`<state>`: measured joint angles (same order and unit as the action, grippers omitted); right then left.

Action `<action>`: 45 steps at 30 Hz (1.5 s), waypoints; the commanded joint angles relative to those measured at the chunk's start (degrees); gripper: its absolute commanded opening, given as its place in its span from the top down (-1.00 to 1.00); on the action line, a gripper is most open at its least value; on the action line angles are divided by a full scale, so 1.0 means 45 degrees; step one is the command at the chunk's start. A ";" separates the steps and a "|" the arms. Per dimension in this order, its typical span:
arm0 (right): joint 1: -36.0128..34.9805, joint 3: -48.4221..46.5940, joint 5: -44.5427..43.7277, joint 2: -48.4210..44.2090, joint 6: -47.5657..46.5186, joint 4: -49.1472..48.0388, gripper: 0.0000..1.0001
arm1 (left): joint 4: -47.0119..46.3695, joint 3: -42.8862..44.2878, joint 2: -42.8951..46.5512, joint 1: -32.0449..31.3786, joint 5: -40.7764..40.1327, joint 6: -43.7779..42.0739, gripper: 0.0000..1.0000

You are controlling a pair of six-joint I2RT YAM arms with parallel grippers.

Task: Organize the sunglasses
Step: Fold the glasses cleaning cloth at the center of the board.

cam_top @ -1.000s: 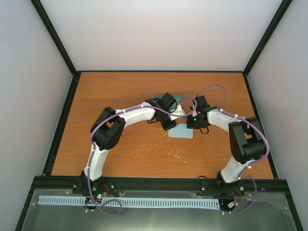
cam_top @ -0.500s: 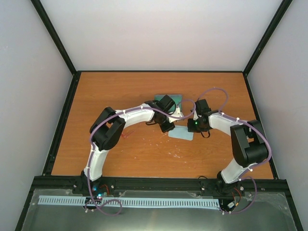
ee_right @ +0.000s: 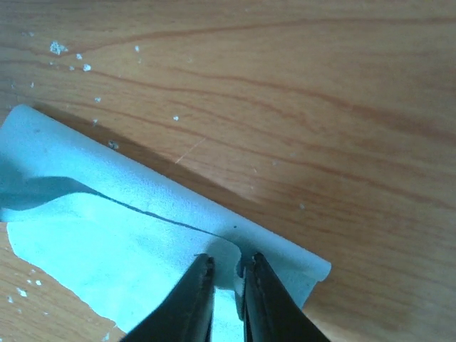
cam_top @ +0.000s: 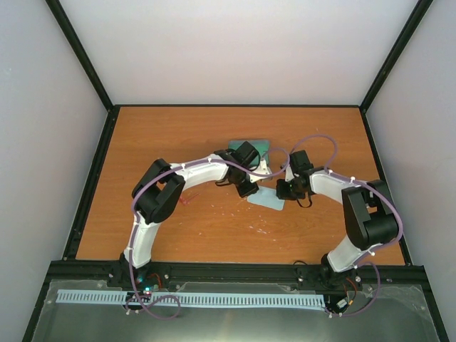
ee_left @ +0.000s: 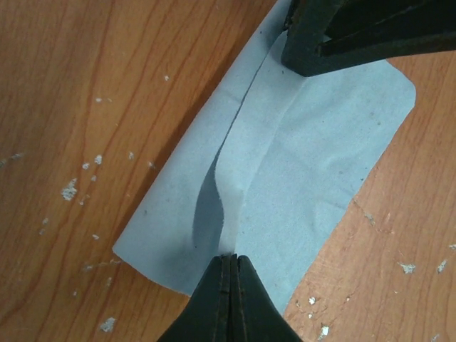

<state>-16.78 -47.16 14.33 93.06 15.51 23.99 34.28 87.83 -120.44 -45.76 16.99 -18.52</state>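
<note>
Right pincer [ee_right: 229, 260] nearer now, loose on folded cloth [ee_left: 299, 171], left pincer [ee_left: 229, 258] tight; teal case [cam_top: 258, 145], seemingly, half-hidden.

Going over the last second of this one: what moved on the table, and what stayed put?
The right gripper slid toward the near edge and slightly left, taking its pinched edge of the cloth with it. The cloth's outline went from squarish to a skewed, folded shape. The left gripper kept its pinch on the cloth and barely shifted. The case and sunglasses stayed put.
</note>
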 commanded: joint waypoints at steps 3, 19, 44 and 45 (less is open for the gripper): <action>0.0049 0.0532 0.0475 -0.0559 -0.0200 0.0252 0.60 | -0.0113 -0.0295 0.0572 -0.0195 0.0387 0.0133 0.96; 0.0041 0.1686 0.1998 -0.1711 0.0297 -0.0369 0.41 | -0.0815 -0.1830 0.1236 -0.0339 0.0249 0.0113 0.70; 0.0039 0.0793 -0.1085 -0.2331 0.1942 0.1466 -0.14 | -0.1336 -0.0921 0.2278 0.1506 0.0217 0.0604 0.03; 0.0044 0.0726 -0.1076 -0.2126 0.1934 0.1427 -0.12 | -0.1313 -0.0848 0.2252 0.1632 0.0226 0.0516 0.03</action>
<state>-16.69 -41.78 13.17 79.79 23.00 28.84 27.88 80.14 -109.71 -41.74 16.21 -16.56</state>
